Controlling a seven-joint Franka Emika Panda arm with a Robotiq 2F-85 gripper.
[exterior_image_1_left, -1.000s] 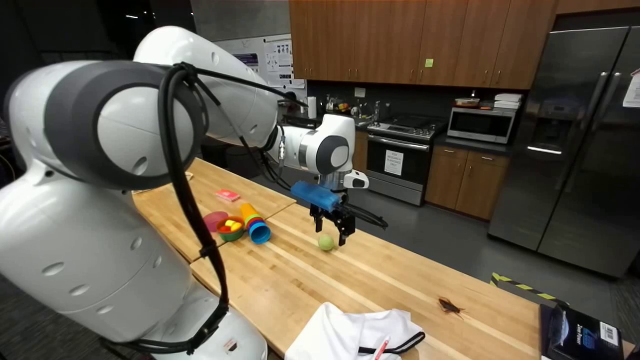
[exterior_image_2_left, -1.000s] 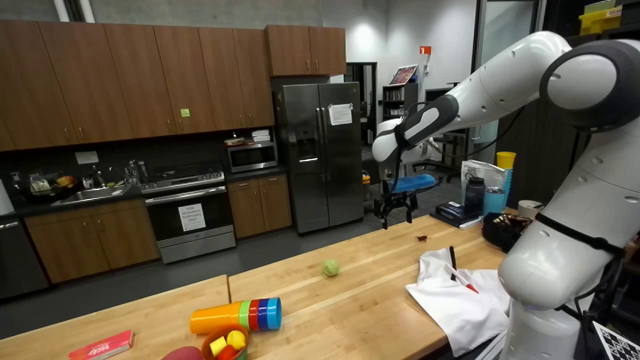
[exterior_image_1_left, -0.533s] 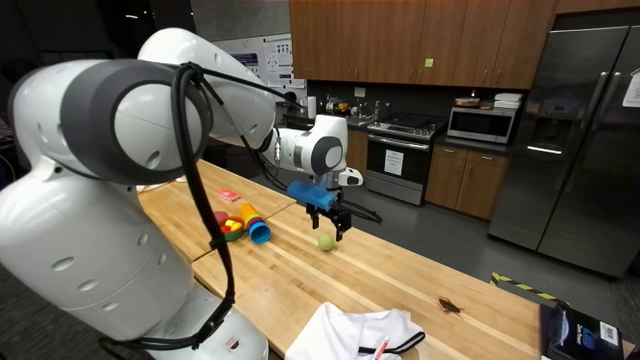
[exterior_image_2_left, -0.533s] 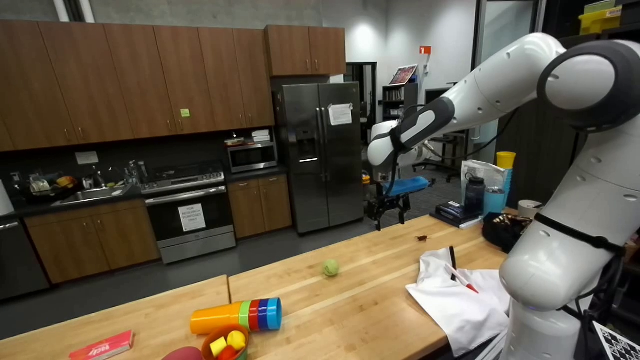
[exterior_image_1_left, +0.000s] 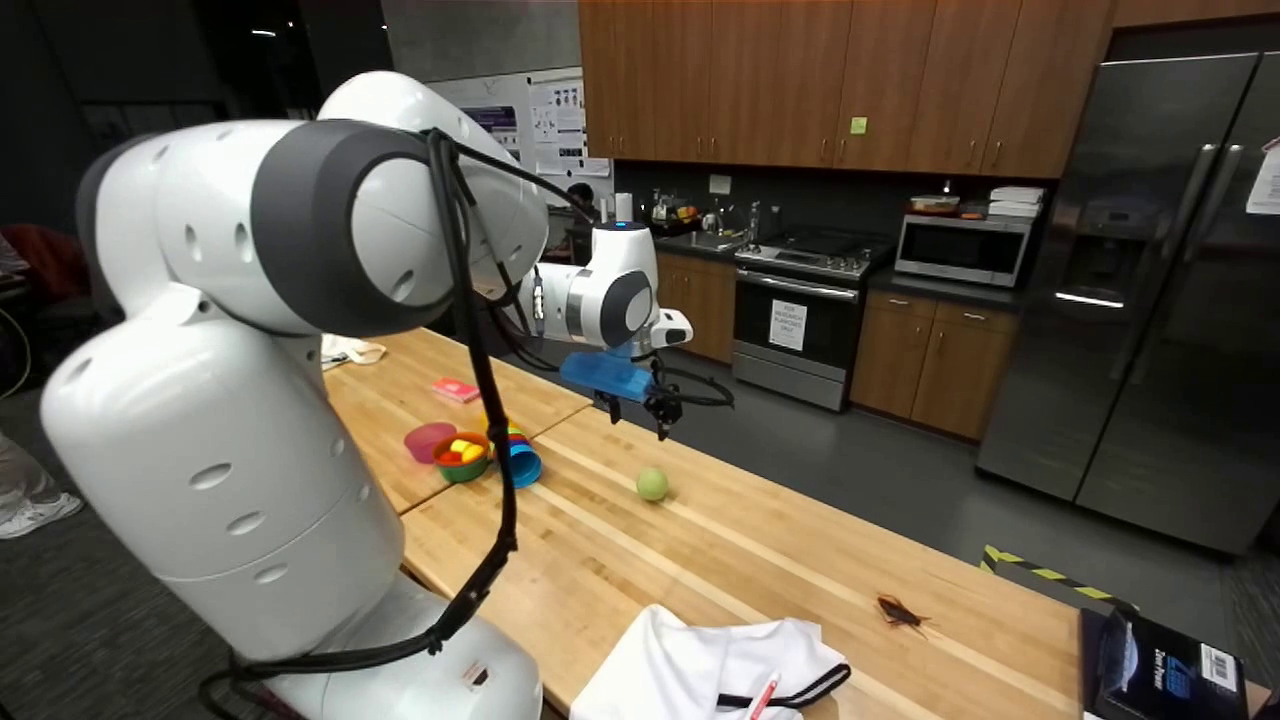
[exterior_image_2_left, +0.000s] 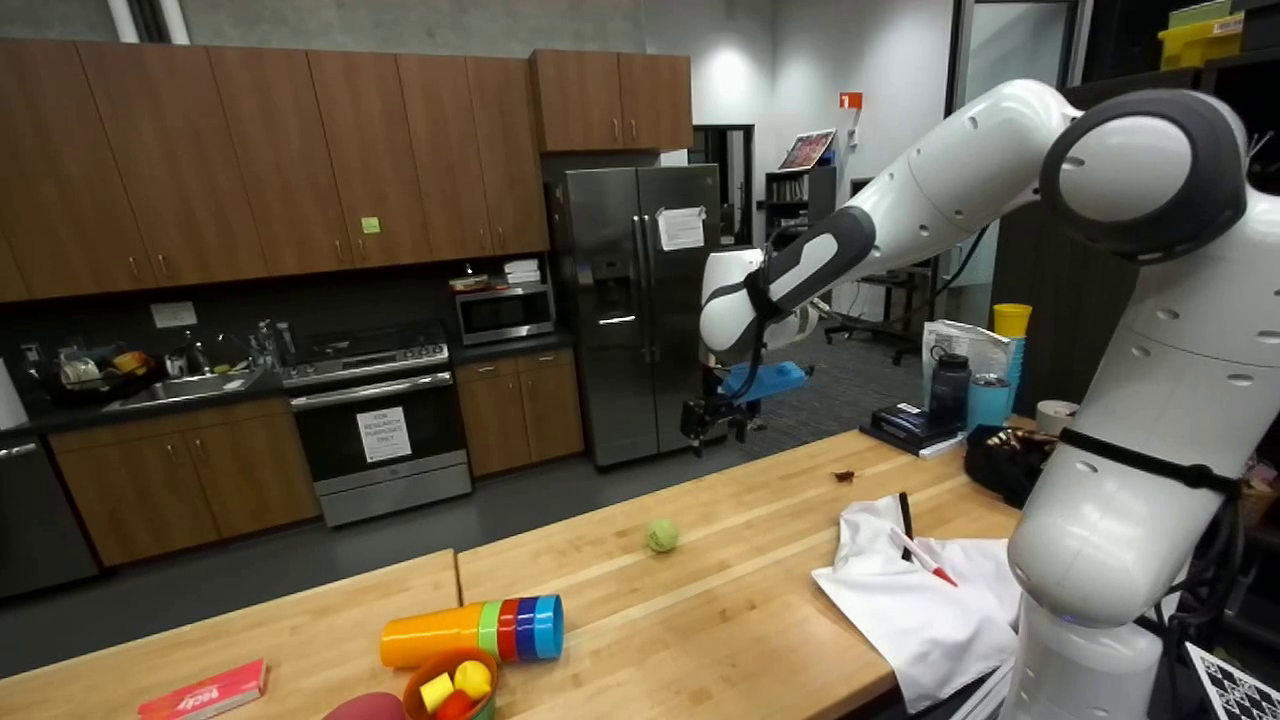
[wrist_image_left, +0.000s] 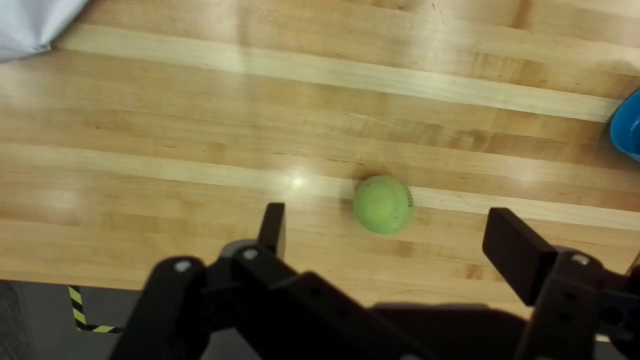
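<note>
My gripper (exterior_image_1_left: 638, 425) is open and empty, pointing down well above the wooden table (exterior_image_1_left: 600, 600); it also shows in an exterior view (exterior_image_2_left: 719, 440). The nearest thing is a yellow-green tennis ball (exterior_image_1_left: 652, 484), resting on the table and also seen in an exterior view (exterior_image_2_left: 661, 535). In the wrist view the ball (wrist_image_left: 382, 205) appears between and a little beyond the two spread fingers (wrist_image_left: 392, 232), with table visible on both sides of it. Nothing touches the ball. No fingertip is hidden in the wrist view.
Stacked coloured cups (exterior_image_2_left: 440, 637) lie beside a bowl of toy food (exterior_image_1_left: 474, 470) and a pink bowl (exterior_image_1_left: 428, 440). A pink box (exterior_image_2_left: 204, 693) lies farther along. A white cloth (exterior_image_1_left: 690, 665) with a pen, a brown insect figure (exterior_image_1_left: 900, 612) and a black box (exterior_image_1_left: 1170, 660) lie elsewhere.
My gripper has moved leftward in both exterior views and higher in an exterior view, still open. The arm's elbow has shifted too. The ball and the other table things have not moved.
</note>
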